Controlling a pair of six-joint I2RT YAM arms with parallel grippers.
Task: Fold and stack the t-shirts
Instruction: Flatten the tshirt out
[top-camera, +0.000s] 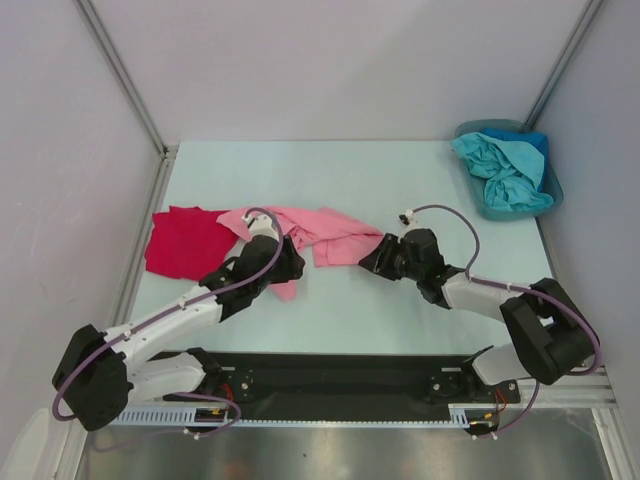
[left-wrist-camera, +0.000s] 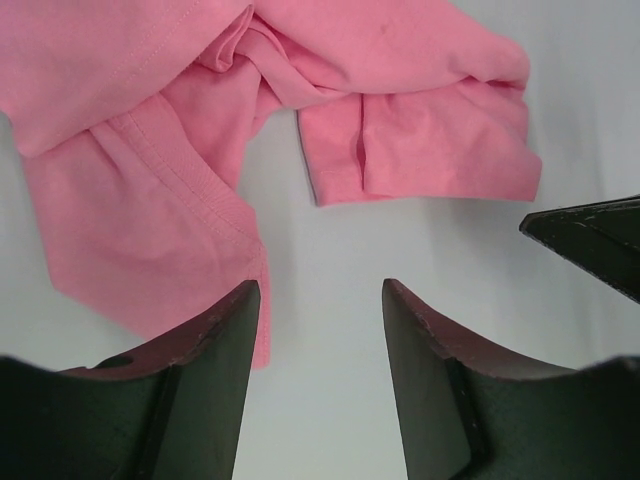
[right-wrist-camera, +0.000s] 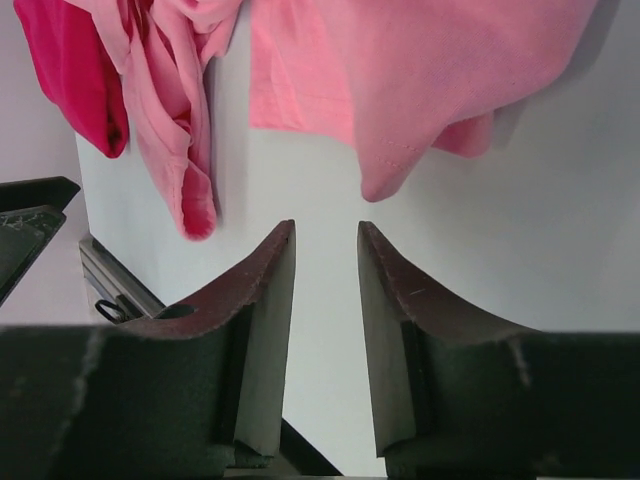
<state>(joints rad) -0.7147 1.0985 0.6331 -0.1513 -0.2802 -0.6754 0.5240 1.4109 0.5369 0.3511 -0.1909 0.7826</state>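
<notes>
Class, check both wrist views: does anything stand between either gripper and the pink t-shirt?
Nothing visible does. Only bare table lies between the left gripper and the pink t-shirt, and likewise ahead of the right gripper. Both sets of jaws are empty.

The middle t-shirt (top-camera: 330, 235) touches the left t-shirt (top-camera: 185, 240); bunched t-shirts (top-camera: 505, 170) fill the back-right bin (top-camera: 490, 210).

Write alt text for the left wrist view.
A crumpled pink t-shirt lies across the top of the frame on a pale table. Below it, the left pincer stands open, its two dark fingers apart and gripping nothing.
</notes>
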